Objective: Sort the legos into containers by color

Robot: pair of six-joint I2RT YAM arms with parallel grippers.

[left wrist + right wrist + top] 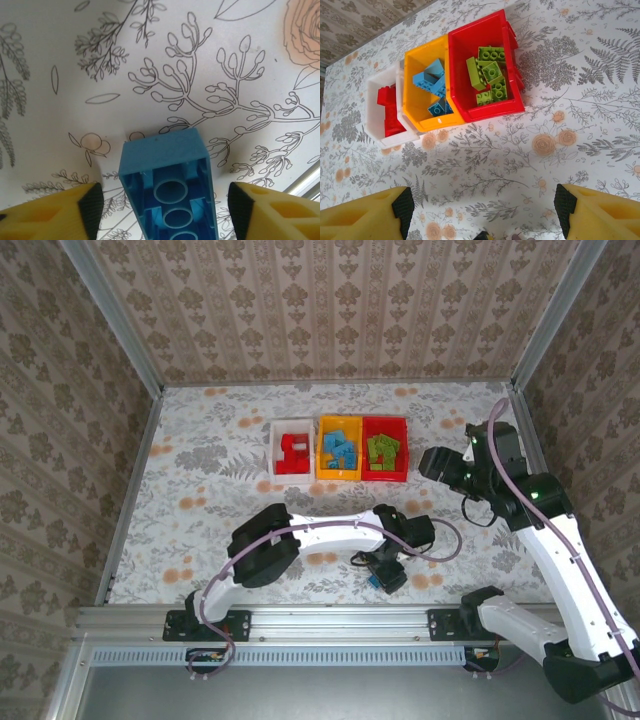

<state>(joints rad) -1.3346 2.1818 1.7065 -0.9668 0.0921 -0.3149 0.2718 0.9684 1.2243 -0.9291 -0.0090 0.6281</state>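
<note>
One blue lego (pixel 167 192) lies loose on the floral table (pixel 200 500), hollow underside up, near the front edge and well apart from the yellow-orange bin (pixel 338 476) that holds the other blue bricks. Left gripper (pixel 162 212) straddles it with jaws open, and a gap shows between each pad (pixel 91 207) and the brick's side walls. Risk: the gap looks narrower on one side, so on closing one pad may touch first and skew or shove the brick. The smooth walls could also slip during the carry. Right gripper (pixel 482 207) hovers over the table near the red bin (pixel 385 477), spread wide and empty; no conflict apparent. Unclear: the brick's near end is cut off, and in the overhead view the gripper covers most of it.
</note>
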